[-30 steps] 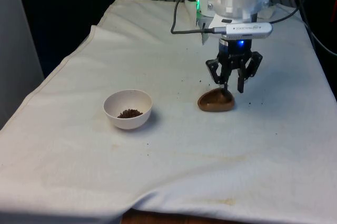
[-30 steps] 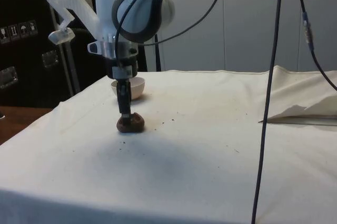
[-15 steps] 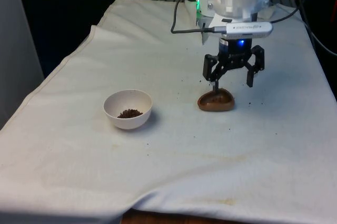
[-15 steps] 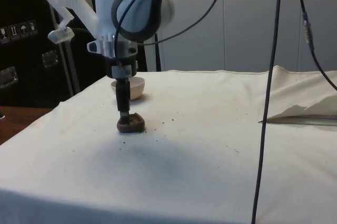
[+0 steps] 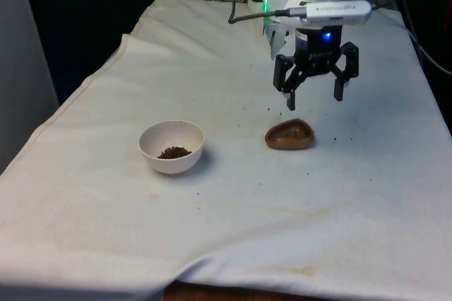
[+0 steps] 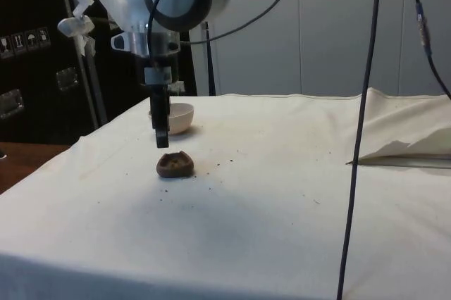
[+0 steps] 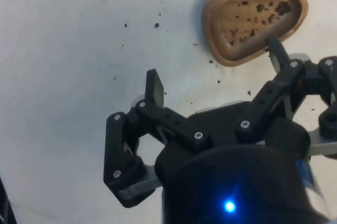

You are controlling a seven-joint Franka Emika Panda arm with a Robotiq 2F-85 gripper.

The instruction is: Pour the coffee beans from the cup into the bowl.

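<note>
Front view: I am seeing the black two-finger gripper hanging above the flat brown cup, fingers released; beans are sitting in the small white round bowl. Side view: cup is resting on the bench. Wrist view: crumbs are lying inside cup; a careless descent risks scattering them.

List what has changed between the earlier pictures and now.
The gripper has opened, let go of the brown cup and risen above it; its fingers now hang spread and empty over the cloth. The cup stays upright where it was set down, with a few crumbs of coffee inside. The white bowl with its small heap of beans has not moved, and the scattered specks on the tablecloth are as before.
</note>
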